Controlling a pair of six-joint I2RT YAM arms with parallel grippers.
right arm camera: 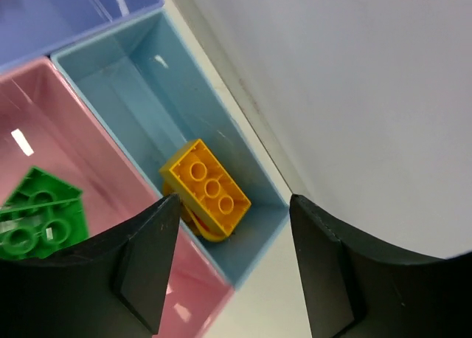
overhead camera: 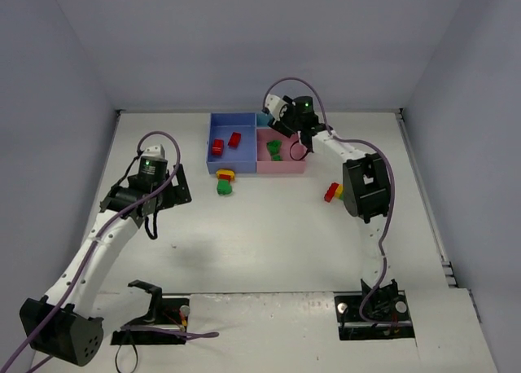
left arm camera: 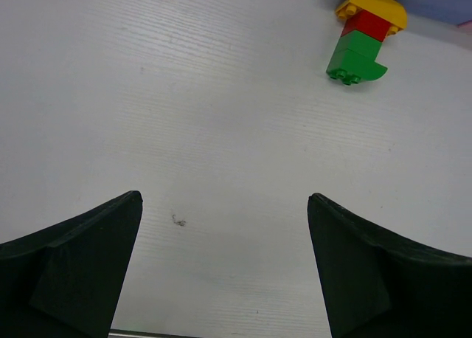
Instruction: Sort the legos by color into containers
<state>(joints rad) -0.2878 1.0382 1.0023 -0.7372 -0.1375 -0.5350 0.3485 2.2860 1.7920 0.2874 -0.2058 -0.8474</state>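
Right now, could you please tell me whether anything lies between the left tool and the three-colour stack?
Nothing visible does: only table lies between the left tool and the stack, which lies by the blue tray's edge.

In the top view the teal tray (overhead camera: 262, 120) lies mostly behind the right gripper (overhead camera: 289, 133) — its contents cannot be seen there. At the right wrist view's lower left, the green lego (right arm camera: 33, 216) is cut by the frame edge (one dark finger (right arm camera: 140, 271) covers its corner). The blue tray (left arm camera: 439, 0) is a mere strip at the left wrist view's top right.
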